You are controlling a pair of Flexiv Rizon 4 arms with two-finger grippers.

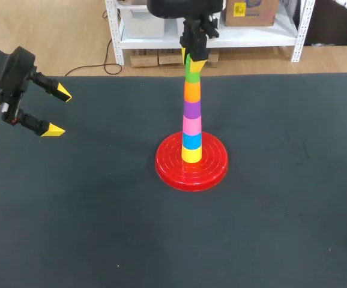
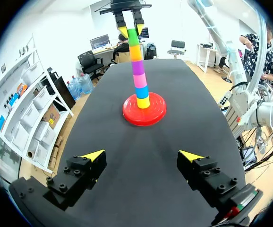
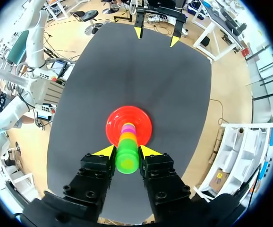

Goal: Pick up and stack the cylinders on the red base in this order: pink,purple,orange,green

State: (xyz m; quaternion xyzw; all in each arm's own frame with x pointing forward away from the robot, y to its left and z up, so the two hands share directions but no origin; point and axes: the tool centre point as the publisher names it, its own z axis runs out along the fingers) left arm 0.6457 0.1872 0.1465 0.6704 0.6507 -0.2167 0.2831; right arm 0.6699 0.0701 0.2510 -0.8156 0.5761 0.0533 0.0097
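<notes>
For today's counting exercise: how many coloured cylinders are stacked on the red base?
6, in one column on the red base: yellow cylinder lowest, then blue, pink, purple, orange, and green cylinder on top, between the jaws of the right gripper. None seems hidden.

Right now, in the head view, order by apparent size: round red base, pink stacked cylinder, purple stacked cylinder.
1. Round red base.
2. Pink stacked cylinder and purple stacked cylinder: nearly alike, so I won't rank them.

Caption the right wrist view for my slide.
Right gripper opening around the green cylinder atop the stack on the red base.
</notes>
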